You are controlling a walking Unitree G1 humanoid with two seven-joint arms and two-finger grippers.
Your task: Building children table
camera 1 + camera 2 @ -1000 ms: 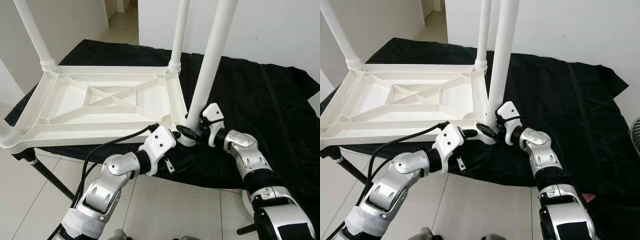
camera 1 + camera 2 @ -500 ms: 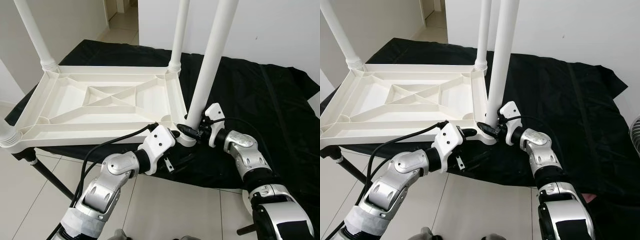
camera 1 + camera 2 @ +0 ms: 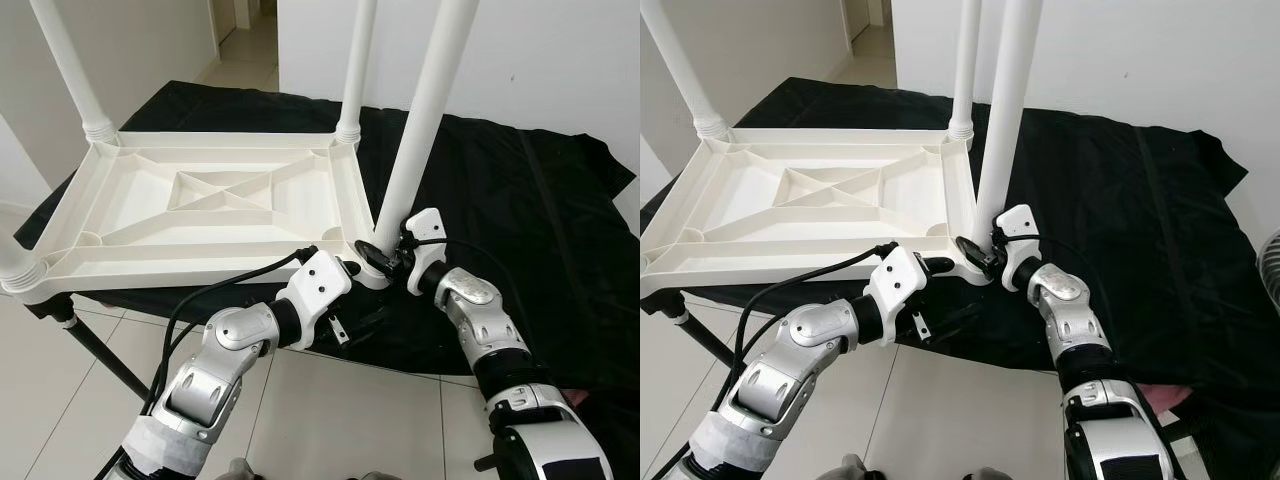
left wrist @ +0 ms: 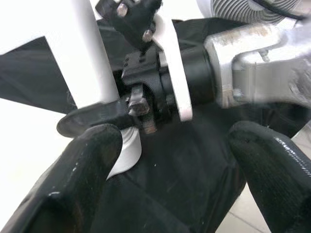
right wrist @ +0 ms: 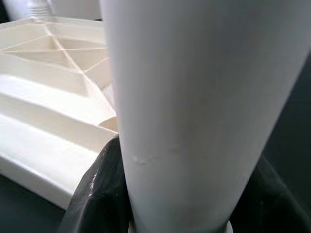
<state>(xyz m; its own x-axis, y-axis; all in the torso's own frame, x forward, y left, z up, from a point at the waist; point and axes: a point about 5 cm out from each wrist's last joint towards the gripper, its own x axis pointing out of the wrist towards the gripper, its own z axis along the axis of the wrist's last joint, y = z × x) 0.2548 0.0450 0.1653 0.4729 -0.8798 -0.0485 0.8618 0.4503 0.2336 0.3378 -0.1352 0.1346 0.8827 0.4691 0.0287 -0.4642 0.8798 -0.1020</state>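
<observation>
Nearest you, your left hand (image 3: 352, 268) sits just in front of the near right corner of the upside-down white plastic children's table top (image 3: 215, 205), its two black fingers (image 4: 82, 165) spread apart and grasping nothing; its wrist view looks straight at the other hand's mechanism. Just beyond, your right hand (image 3: 378, 252) is clenched around the base of the long white plastic leg (image 3: 418, 125), a finger on either side of the tube, right where it meets the corner socket.

The leg looks tilted rather than square to the socket. Twist or push on it at that angle and it may jam or pop out; with the left hand released, nothing steadies the panel, so it may slide on the black cloth (image 3: 520, 200) covering the tabletop.

Farther off, two more white legs (image 3: 357, 70) stand in the back corners, and a fourth (image 3: 18, 270) at the near left, so this corner seems the last.
</observation>
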